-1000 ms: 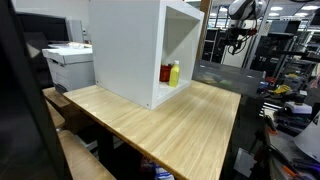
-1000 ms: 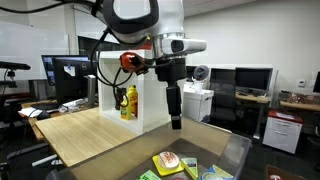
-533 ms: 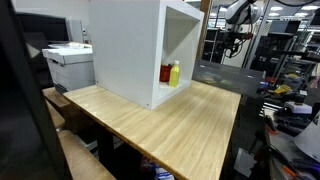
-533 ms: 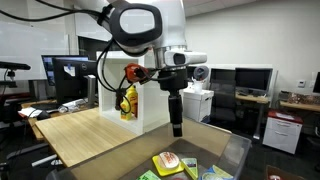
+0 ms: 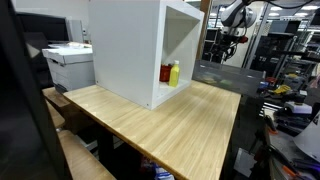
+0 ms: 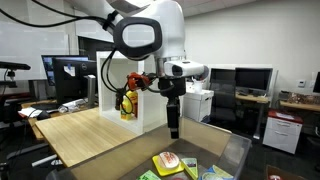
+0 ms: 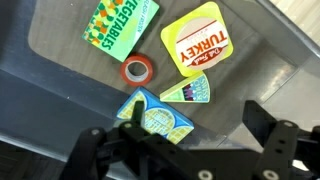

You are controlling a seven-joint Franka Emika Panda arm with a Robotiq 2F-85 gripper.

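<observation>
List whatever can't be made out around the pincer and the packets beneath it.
- Wrist view: the blue-green flat packet has its lower part hidden behind the black pincer, and its print is blurred.
- Wrist view: the green cardboard vegetables packet is cut off by the top edge.
- Both exterior views: the yellow plastic bottle in the white cabinet is too small for its label to be read.
</observation>
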